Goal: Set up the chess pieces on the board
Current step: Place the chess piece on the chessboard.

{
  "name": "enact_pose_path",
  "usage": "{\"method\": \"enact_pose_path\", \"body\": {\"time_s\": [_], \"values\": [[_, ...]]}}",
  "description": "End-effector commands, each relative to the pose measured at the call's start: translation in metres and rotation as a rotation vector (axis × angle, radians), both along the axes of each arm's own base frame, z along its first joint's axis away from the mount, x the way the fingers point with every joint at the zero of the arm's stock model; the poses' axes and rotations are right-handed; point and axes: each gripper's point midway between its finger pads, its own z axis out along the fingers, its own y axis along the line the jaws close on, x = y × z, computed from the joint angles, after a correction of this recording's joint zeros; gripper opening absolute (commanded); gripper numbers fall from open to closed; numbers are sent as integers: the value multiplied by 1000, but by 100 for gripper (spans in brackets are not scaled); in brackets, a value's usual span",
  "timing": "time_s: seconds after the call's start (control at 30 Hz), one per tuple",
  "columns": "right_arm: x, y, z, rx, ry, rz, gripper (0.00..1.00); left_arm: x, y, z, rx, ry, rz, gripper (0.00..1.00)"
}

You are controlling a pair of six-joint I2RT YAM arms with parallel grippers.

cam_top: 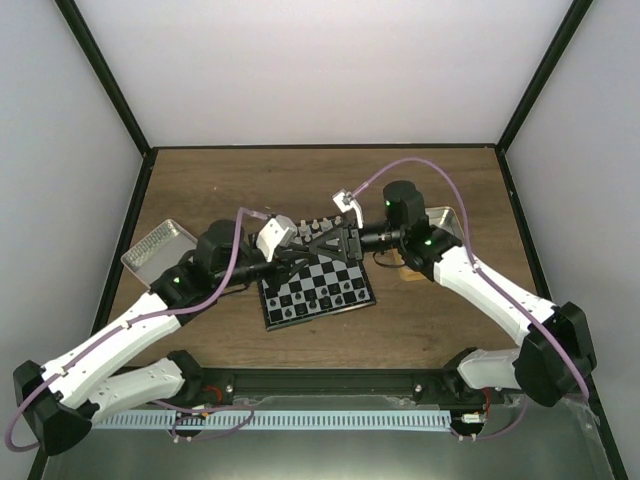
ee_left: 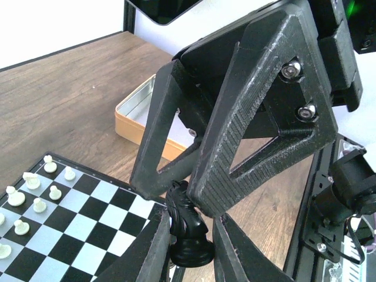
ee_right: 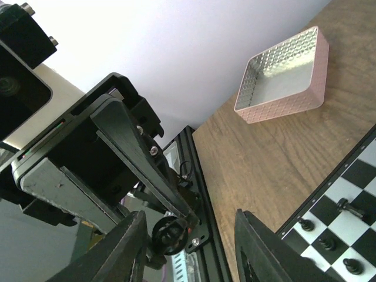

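The chessboard (cam_top: 318,290) lies at the table's middle. My left gripper (cam_top: 303,256) is shut on a black knight (ee_left: 188,226) and holds it high above the board; in the left wrist view its fingers (ee_left: 154,249) press the knight's sides. My right gripper (cam_top: 327,245) meets it from the other side, open, its two fingers (ee_left: 235,147) standing around the knight's head. In the right wrist view the knight's base (ee_right: 170,235) sits between my wide-apart fingers (ee_right: 258,252). Black pieces (ee_right: 343,205) and white pieces (ee_left: 35,188) stand on the board.
A silver tin (cam_top: 158,250) sits left of the board and shows in the right wrist view (ee_right: 282,76). A second tin (cam_top: 448,222) sits at the right, partly under my right arm, and shows in the left wrist view (ee_left: 141,111). The metal rail (cam_top: 320,385) runs along the near edge.
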Motion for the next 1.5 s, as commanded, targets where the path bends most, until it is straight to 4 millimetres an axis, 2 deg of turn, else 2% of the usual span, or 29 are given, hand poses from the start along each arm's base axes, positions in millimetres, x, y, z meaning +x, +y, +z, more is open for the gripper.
{"method": "enact_pose_path", "body": {"time_s": [0.0, 0.07, 0.13, 0.33, 0.4, 0.47, 0.53, 0.6, 0.77, 0.83, 0.97, 1.07, 1.2, 1.47], "values": [[-3, 6, 12, 32, 72, 53, 40, 6, -2, -5, 33, -10, 4, 21], [-4, 8, 8, 27, 112, 69, 36, 8, -1, -8, 44, -6, 16, 21], [-5, 8, 4, 21, 140, 75, 27, 11, 0, -10, 54, -2, 30, 21], [-1, 8, 2, 13, 150, 55, 7, 14, 3, -12, 62, 6, 59, 23], [3, 8, 2, 10, 130, 29, 5, 18, 7, -14, 68, 11, 90, 32], [12, 7, 0, -3, 99, -29, 3, 24, 13, -15, 74, 20, 154, 52], [24, 3, -9, -38, 56, -116, 2, 32, 24, -17, 83, 24, 232, 62], [37, -3, -21, -84, 3, -204, 2, 35, 33, -18, 87, 21, 289, 68], [69, -25, -64, -316, -146, -500, 1, 46, 68, -7, 69, -3, 490, 71], [73, -37, -77, -393, -171, -582, 1, 50, 88, -2, 61, -20, 593, 71], [66, -64, -91, -465, -192, -684, 1, 52, 127, 5, 38, -55, 777, 73], [57, -79, -96, -494, -207, -730, 1, 49, 143, 11, 10, -71, 842, 76], [46, -91, -113, -575, -188, -780, 1, 44, 150, 14, 1, -80, 855, 77], [27, -88, -158, -689, -151, -764, 1, 39, 156, 20, -30, -80, 858, 78]]}}
